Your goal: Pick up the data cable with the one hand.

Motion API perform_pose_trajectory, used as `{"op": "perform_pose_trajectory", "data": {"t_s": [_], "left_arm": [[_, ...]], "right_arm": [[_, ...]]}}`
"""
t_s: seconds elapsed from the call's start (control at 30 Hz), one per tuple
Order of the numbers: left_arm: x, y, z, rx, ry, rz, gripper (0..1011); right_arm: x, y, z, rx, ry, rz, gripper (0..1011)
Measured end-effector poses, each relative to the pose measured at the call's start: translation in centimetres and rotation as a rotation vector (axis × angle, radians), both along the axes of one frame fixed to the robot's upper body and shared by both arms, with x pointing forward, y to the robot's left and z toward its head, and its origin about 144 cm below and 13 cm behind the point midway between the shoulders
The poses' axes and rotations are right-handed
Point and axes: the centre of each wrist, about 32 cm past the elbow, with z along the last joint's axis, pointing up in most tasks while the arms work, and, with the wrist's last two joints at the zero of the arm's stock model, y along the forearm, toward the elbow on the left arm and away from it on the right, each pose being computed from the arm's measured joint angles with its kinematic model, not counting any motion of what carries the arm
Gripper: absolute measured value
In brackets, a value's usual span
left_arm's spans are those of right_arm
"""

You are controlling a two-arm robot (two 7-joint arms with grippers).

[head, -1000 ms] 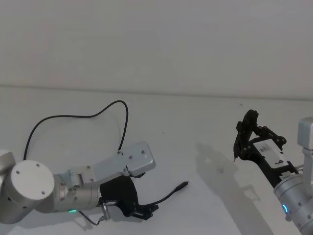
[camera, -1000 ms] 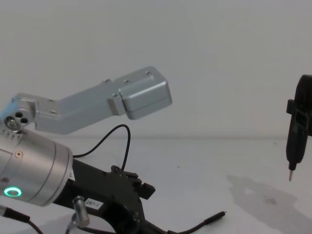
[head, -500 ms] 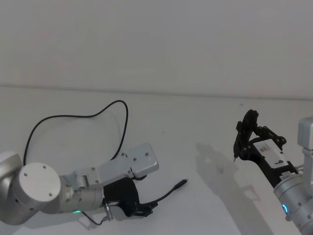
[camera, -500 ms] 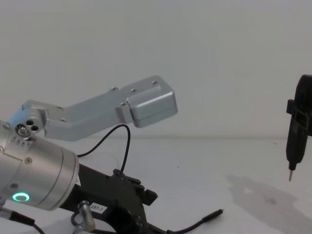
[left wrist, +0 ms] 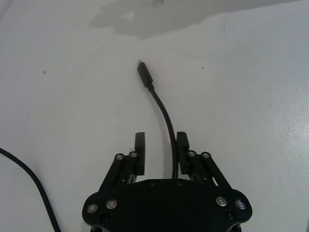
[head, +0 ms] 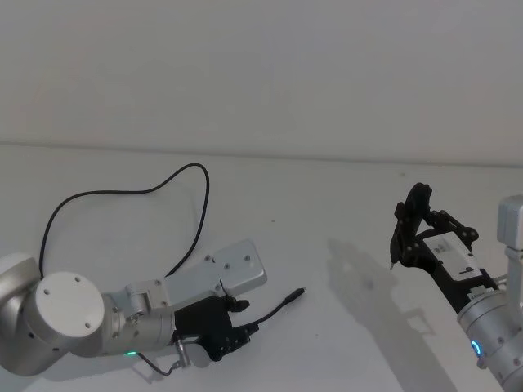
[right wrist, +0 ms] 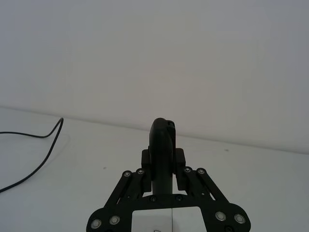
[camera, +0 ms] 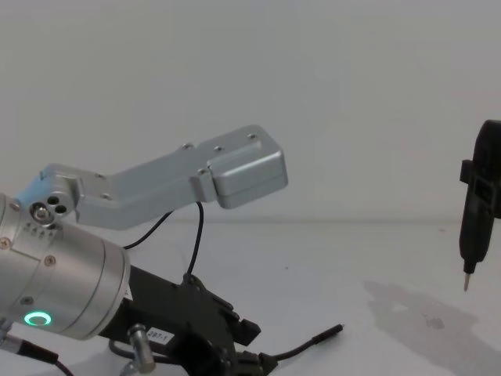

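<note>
Two grippers: I can see the left gripper (head: 248,320) at work and the right gripper (head: 409,233) off on its own.
Left gripper place: it sits in the lower left of the head view, down close to the white table (head: 327,204). In the chest view the left gripper (camera: 254,345) is at the bottom, a bit left of the middle.
Left gripper fingers: they are spread apart and squeeze nothing.
Data cable: the data cable (left wrist: 163,106) runs out between the two fingers. It is just beside one finger (left wrist: 182,145) and apart from the other.
Plug: the slim black plug (left wrist: 144,75) lies out past the fingertips. In the head view the plug (head: 294,294) is just right of the left gripper, low in the middle. It rests on the table.
Rest of cable: it makes a big loop over the table in the left half of the head view, then goes down behind the silver block (head: 241,273) above the left gripper.
Left wrist: it is silver, with a green ring (camera: 35,319) in the lower left of the chest view.
Right gripper place: it is in the lower right of the head view, well apart from the cable.
Right gripper fingers: they are pressed tight on a black tool (right wrist: 161,135). In the chest view the black tool (camera: 477,211) hangs at the right edge, and its pale tip (camera: 466,280) points down.
</note>
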Motion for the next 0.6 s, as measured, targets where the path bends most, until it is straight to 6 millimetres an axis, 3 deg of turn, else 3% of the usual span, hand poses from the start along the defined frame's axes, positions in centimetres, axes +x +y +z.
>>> {"op": "perform_pose_trajectory", "data": {"t_s": [0.43, 0.6], "left_arm": [[0.01, -0.05, -0.03, 0.002, -0.001, 0.001, 46], [-0.04, -0.01, 0.00, -0.011, -0.012, 0.000, 46]], "right_arm": [[0.00, 0.00, 0.00, 0.000, 0.000, 0.000, 268], [0.00, 0.00, 0.00, 0.000, 0.000, 0.000, 268]]}}
